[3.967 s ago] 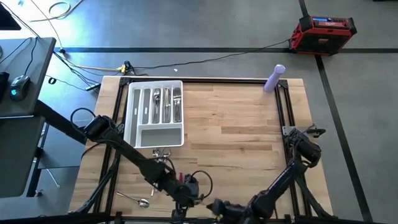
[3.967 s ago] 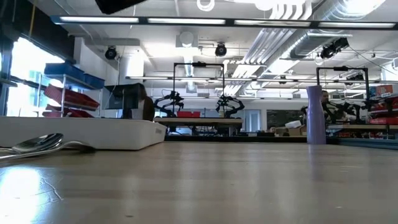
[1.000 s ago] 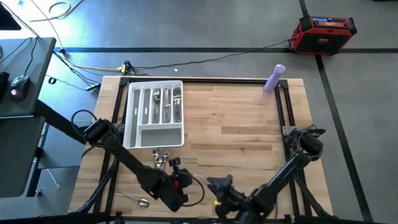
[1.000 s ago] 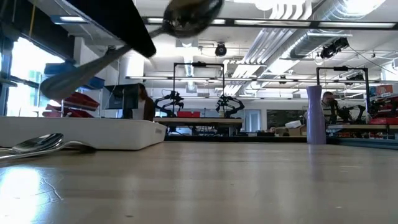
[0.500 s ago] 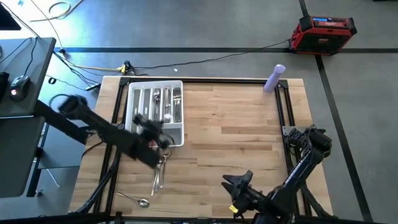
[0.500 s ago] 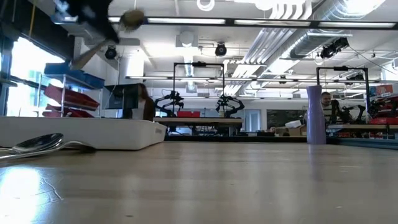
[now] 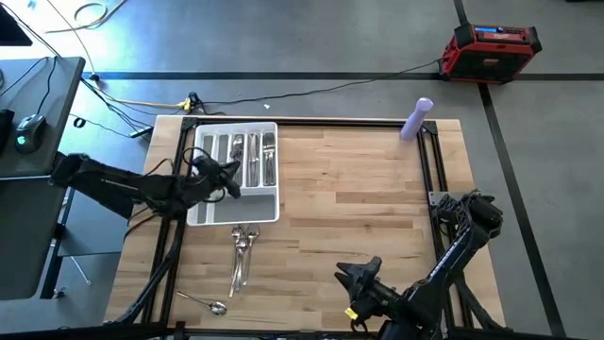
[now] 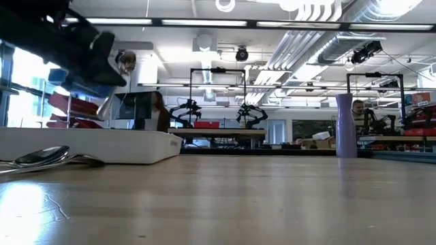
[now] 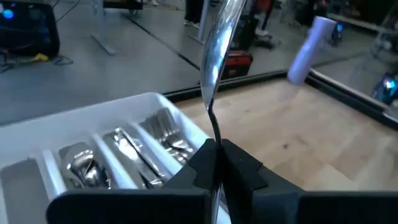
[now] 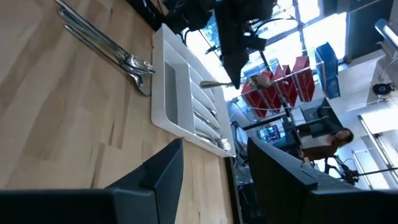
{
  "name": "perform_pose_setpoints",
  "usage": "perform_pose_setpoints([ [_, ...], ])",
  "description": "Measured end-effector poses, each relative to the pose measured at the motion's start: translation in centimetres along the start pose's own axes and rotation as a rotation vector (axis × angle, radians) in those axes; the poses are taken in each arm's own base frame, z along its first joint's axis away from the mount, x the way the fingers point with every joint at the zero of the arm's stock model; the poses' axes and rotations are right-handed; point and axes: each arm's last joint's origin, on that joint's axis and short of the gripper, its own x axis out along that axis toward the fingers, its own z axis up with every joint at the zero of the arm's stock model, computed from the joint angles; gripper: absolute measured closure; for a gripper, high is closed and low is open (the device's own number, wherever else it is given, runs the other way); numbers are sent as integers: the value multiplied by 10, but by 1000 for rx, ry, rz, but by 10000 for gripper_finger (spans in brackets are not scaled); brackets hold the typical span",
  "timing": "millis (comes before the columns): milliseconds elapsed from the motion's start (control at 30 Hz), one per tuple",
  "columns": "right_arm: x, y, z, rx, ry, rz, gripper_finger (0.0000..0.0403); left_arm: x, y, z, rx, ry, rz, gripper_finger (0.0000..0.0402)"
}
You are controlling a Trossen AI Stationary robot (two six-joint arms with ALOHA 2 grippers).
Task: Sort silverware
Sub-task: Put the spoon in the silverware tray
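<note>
**Left gripper holds spoon over tray**

Left gripper (image 7: 225, 176) is clamped on a spoon (image 9: 219, 43), fingers (image 9: 242, 169) pinching the handle with the bowl sticking out ahead. It hangs above the tray (image 7: 195, 210), over the long compartments, clear of the tray floor; the low view shows the spoon (image 8: 121, 62) well above the tray wall (image 8: 88, 145).

Tray compartments already hold cutlery: spoons (image 9: 84, 165), knives (image 9: 134, 152), forks (image 9: 166, 134). The wide front compartment looks bare.

Loose silverware on the table (image 7: 359, 198):
- small bundle (image 7: 243, 253) just in front of the tray, apart from it
- a single spoon (image 7: 206, 304) near the front-left edge

Right gripper (image 7: 357, 281) waits raised at the front of the table, right of centre, fingers (image 10: 158, 174) spread with nothing between them.

A purple bottle (image 7: 416, 119) stands at the far right edge, well apart from everything.
</note>
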Motion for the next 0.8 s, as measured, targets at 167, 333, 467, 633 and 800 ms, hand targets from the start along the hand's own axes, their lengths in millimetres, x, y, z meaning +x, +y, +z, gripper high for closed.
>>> perform_pose_setpoints([
  [167,0,1,0,2,3,16,242,13,17,-19,-31,49,51,401],
  [333,0,1,0,1,3,16,242,19,20,-26,-79,95,72,401],
  [467,0,2,1,11,5,43,242,23,22,-31,-138,113,112,401],
  [633,0,3,1,15,11,77,242,27,22,-38,-138,150,146,378],
  [800,0,3,1,14,12,84,242,29,23,-43,-124,174,165,333],
])
